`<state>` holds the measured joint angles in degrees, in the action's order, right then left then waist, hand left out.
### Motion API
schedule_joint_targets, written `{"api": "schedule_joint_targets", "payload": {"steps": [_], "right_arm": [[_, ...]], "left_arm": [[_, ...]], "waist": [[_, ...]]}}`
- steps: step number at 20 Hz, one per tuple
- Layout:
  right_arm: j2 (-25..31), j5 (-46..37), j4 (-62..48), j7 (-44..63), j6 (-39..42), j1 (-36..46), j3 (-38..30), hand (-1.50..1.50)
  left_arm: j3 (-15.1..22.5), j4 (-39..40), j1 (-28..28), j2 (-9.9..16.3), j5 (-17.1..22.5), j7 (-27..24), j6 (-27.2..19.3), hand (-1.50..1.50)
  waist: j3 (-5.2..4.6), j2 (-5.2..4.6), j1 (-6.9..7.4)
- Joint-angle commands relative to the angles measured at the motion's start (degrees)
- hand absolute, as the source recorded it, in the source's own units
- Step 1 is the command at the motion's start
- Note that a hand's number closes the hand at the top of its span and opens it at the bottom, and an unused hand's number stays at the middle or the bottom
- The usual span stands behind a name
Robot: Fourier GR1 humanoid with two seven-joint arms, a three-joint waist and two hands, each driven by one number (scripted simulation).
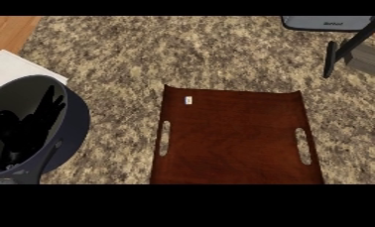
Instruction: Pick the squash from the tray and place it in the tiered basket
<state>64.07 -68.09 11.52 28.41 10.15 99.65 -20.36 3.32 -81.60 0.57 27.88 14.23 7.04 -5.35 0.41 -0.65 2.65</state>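
light: even, soft | shadows: faint beside tray point(238, 139) | glare: none | bowl-like object's point(44, 127) interior dark

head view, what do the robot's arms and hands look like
Only the left arm shows, at the left edge. The left hand is plain black. No cables or markings show on it. The right arm and hand are out of view.

So the surface point(219, 52) is a speckled beige-brown kind of carpet. A dark reddish wooden tray point(234, 137) with slot handles on both sides sits flat on it, lower middle. A white panel point(22, 67) lies at the left edge, with a strip of light wood in the top left corner.
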Motion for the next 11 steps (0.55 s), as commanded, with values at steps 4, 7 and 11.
{"api": "schedule_joint_targets", "payload": {"steps": [4,7,11], "right_arm": [[7.13,9.74,1.28,2.52,-2.5,1.91,-10.72,-1.5],[9.18,13.45,2.19,-0.62,-3.26,-0.41,-14.21,-1.5],[15.43,18.66,0.71,-6.75,4.21,-5.22,-18.85,-1.5]], "left_arm": [[-0.07,1.49,3.05,-0.44,0.42,0.17,0.69,0.0],[-1.79,2.1,4.15,1.04,1.11,-0.71,1.92,0.0],[-1.72,1.91,5.07,0.3,1.08,-0.83,1.77,0.0]], "waist": [[-0.33,0.56,-1.83],[-0.34,0.75,-2.39],[-0.32,0.99,-3.41]]}}
